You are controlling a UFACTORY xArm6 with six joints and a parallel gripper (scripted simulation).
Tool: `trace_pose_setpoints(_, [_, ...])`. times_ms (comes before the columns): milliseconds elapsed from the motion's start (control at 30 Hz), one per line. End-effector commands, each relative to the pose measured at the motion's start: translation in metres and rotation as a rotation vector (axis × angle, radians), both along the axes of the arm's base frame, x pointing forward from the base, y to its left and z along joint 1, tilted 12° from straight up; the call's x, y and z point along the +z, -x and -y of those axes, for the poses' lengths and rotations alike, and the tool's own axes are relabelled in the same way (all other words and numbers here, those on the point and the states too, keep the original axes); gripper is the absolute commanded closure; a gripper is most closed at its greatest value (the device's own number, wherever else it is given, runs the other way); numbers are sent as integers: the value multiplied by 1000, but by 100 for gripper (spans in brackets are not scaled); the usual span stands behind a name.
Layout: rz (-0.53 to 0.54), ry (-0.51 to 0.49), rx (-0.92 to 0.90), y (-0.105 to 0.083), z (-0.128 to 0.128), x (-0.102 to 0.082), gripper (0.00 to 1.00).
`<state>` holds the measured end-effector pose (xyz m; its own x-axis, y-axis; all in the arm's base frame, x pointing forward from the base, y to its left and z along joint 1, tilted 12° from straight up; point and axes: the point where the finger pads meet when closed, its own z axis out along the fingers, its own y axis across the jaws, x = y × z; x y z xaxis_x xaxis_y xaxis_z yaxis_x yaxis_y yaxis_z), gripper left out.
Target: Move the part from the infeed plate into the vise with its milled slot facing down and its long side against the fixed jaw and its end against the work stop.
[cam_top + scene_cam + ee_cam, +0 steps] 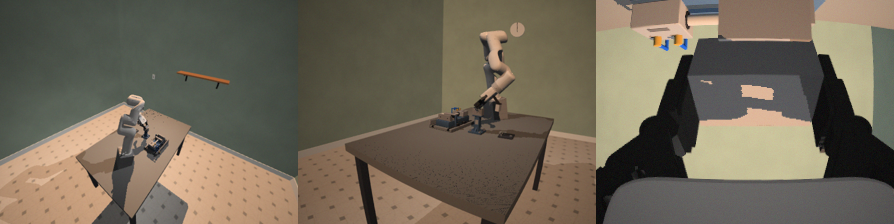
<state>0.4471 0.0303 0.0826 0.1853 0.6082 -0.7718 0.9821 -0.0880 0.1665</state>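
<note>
My gripper [755, 73] is shut on the part [762, 36], a tan block with a dark shaded face, which fills the gap between the two black fingers in the wrist view. In the exterior view the tilted gripper [479, 104] holds the part [477, 111] right at the top of the blue V-block [476, 124]; I cannot tell whether it touches the V. The vise [451, 120] stands to the left of the V-block with its jaws open. The dark infeed plate [506, 135] lies to the right with nothing on it. The top view shows the gripper [144, 125] over the V-block [146, 135].
The vise [156, 143] sits near the table's edge beside the arm's base [125, 152]. The air cylinder's blue and orange fittings [668, 42] show at the upper left of the wrist view. An orange shelf [203, 77] hangs on the far wall.
</note>
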Motion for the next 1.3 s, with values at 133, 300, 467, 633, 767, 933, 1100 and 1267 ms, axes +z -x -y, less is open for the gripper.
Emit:
trace_pose_setpoints(133, [4,-2,0,-1,-1,4,100])
trace_pose_setpoints(300, [4,-2,0,0,-1,6,100])
trace_pose_setpoints(467, [4,-2,0,0,-1,8,100])
trace_pose_setpoints(633, [4,-2,0,0,-2,9,100])
trace_pose_setpoints(767, [4,-2,0,0,-2,9,100])
trace_pose_setpoints(933, [3,-2,0,0,-2,10,100])
trace_pose_setpoints(1100, [3,-2,0,0,-2,10,100])
trace_pose_setpoints(1267, [3,-2,0,0,-2,10,100])
